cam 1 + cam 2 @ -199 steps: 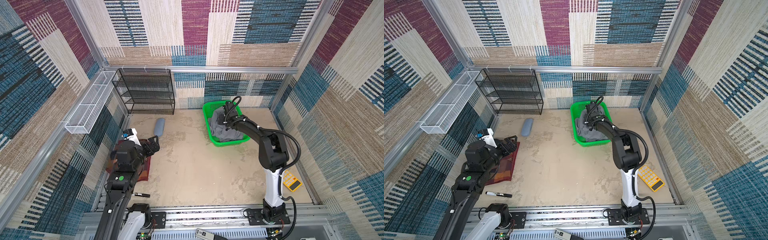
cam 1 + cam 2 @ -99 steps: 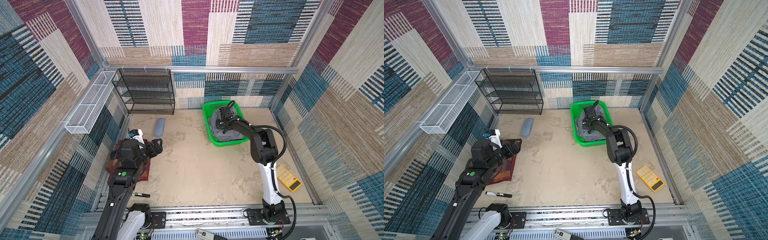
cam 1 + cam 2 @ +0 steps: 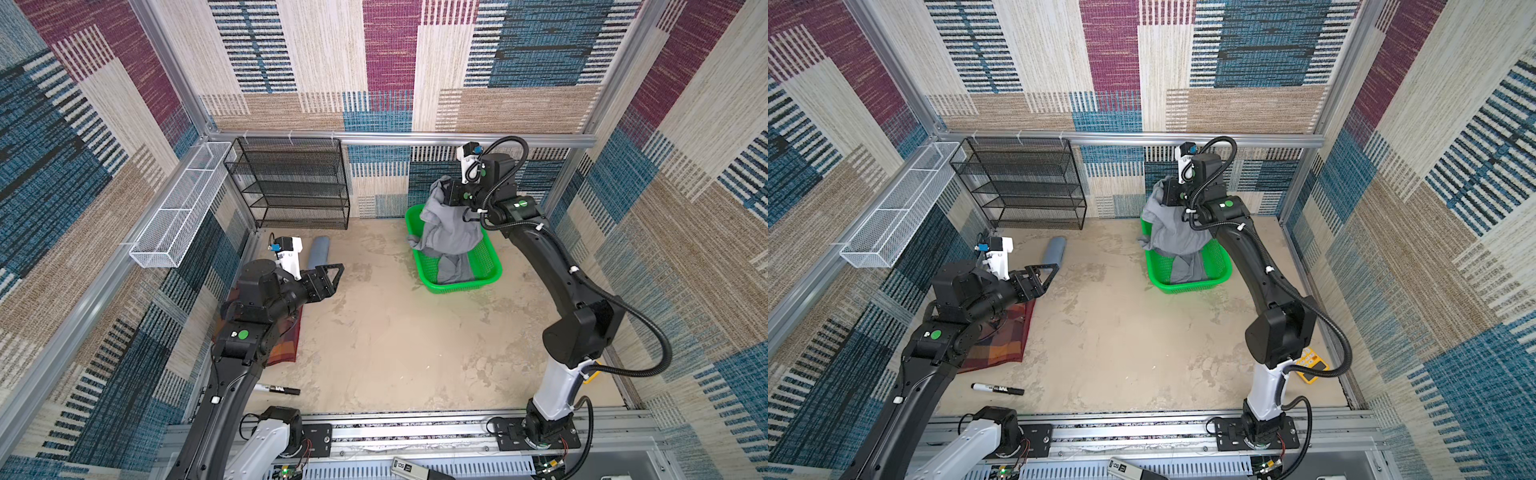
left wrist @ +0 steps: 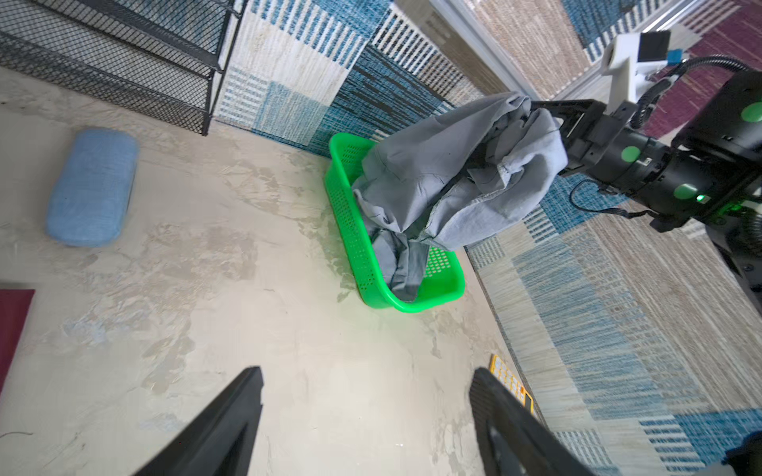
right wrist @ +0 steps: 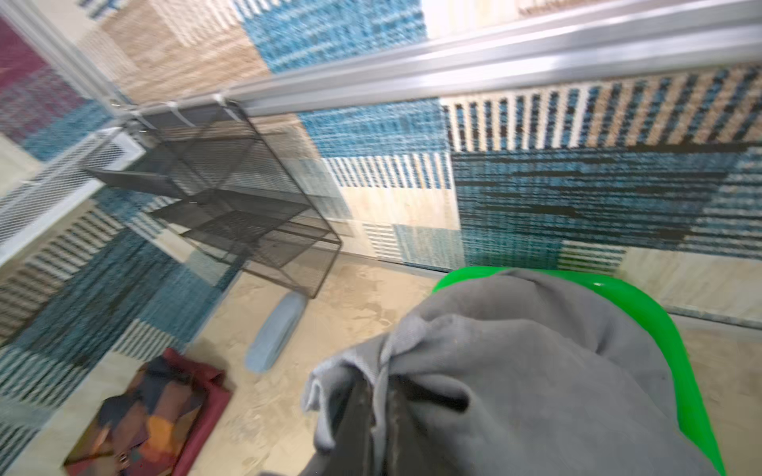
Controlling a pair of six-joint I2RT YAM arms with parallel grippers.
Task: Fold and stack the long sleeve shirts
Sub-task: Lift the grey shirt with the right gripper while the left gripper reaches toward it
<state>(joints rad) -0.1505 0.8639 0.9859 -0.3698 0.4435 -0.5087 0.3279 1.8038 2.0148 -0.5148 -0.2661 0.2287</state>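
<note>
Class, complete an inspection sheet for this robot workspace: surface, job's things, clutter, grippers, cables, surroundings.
Surface: mottled beige tabletop, blotchy.
Job's things: grey shirt raised, lower part hanging in green basket; plaid shirt flat beneath left arm.
Clutter: blue-grey case, black marker, yellow calculator.
Grippers: left gripper open, empty; right gripper shut on grey shirt.
Cables: black hose looping off right arm.
Surroundings: black mesh shelf, white wire basket, patterned carpet walls.
</note>
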